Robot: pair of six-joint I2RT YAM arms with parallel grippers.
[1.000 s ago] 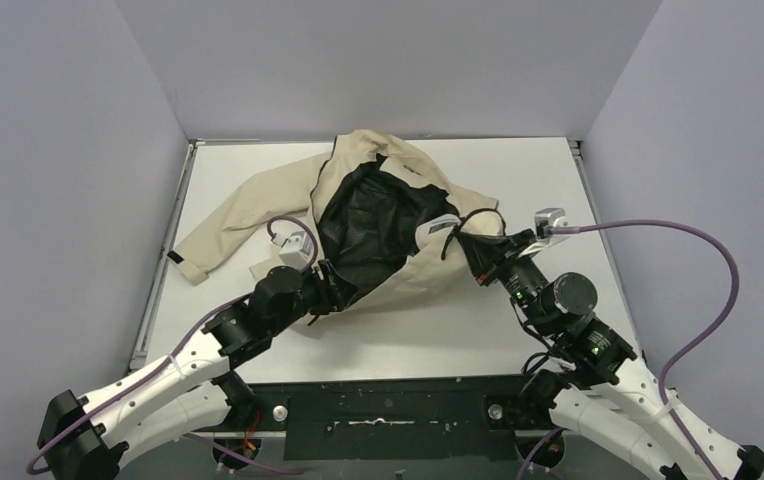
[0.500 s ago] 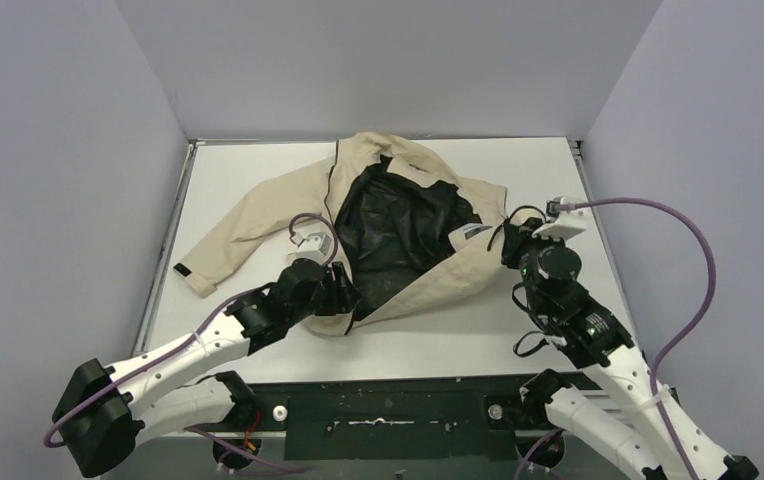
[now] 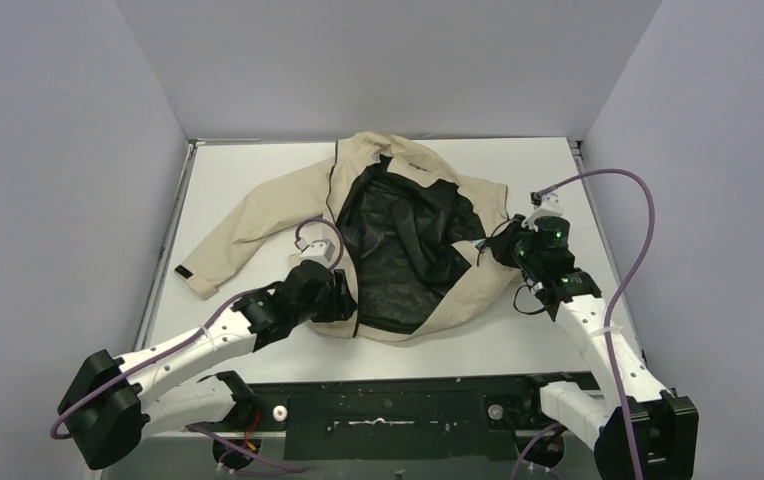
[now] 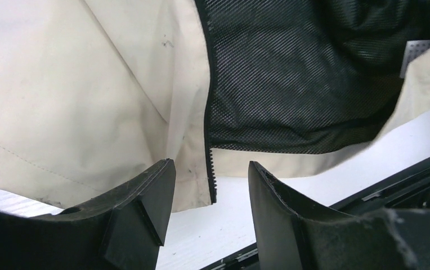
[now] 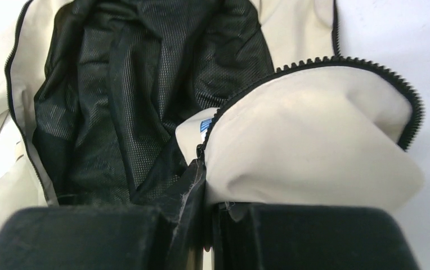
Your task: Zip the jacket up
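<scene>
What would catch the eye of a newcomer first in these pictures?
The beige jacket lies open in the middle of the table, its black lining showing. The right gripper pinches one front edge at the right, and the open left gripper straddles the zipper end at the near hem.

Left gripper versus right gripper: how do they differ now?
The left gripper has fingers apart, straddling the jacket's zipper edge at the hem; the right gripper is shut on the other front edge. The left gripper's edge lies flat; the right gripper's is folded over. Both face zipper teeth.
</scene>
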